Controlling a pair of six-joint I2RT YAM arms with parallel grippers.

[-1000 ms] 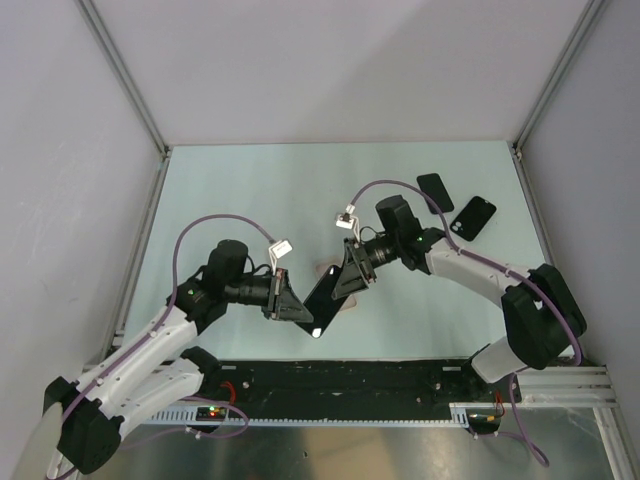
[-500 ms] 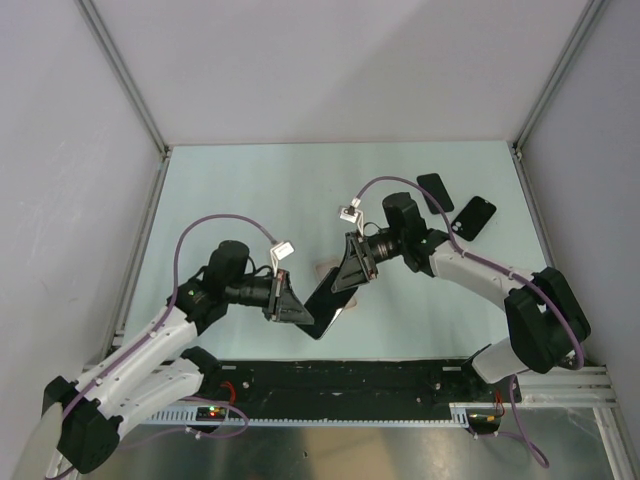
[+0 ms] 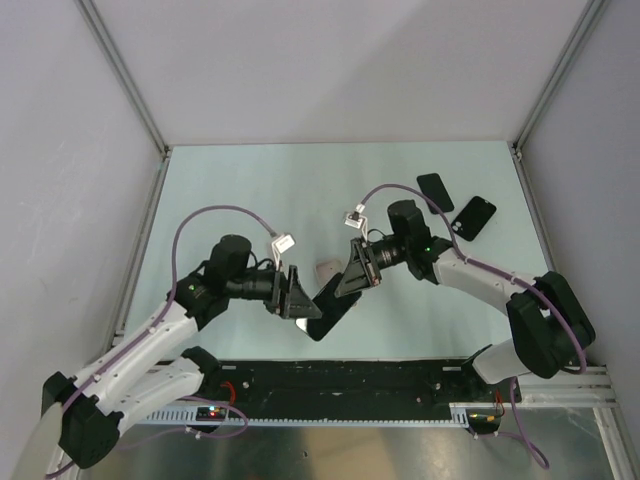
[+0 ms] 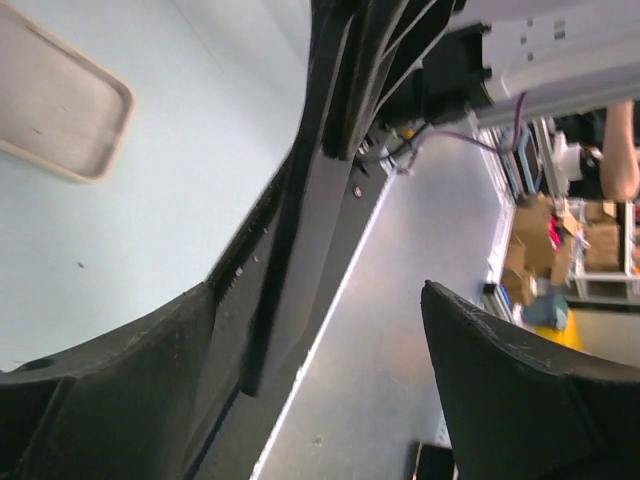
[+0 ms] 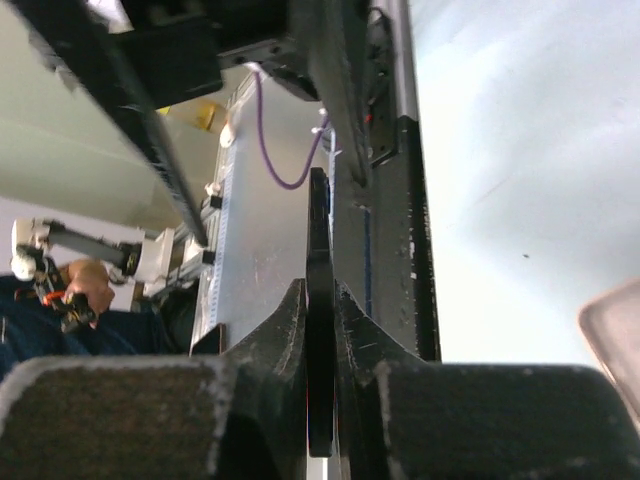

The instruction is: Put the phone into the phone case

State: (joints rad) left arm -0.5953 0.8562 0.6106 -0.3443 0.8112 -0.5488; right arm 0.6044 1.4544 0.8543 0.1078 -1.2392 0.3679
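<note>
Regrasp step, probably, in mid-air: right end effector (image 5: pixel 320 300) pinching thin rigid black phone (image 3: pixel 328 312) edge-on. Left end effector (image 4: pixel 315 290) spread, phone between its fingers. Phone hangs over tabletop (image 3: pixel 250 200), near pale shallow round-cornered phone case (image 4: pixel 55 105), likely soft plastic. Next: lay phone flat over case, press in.

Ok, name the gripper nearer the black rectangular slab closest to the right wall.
Right. The right gripper, shut on the black phone, is left of the black rectangular slab, toward the near edge; the open left gripper is even farther left.
</note>
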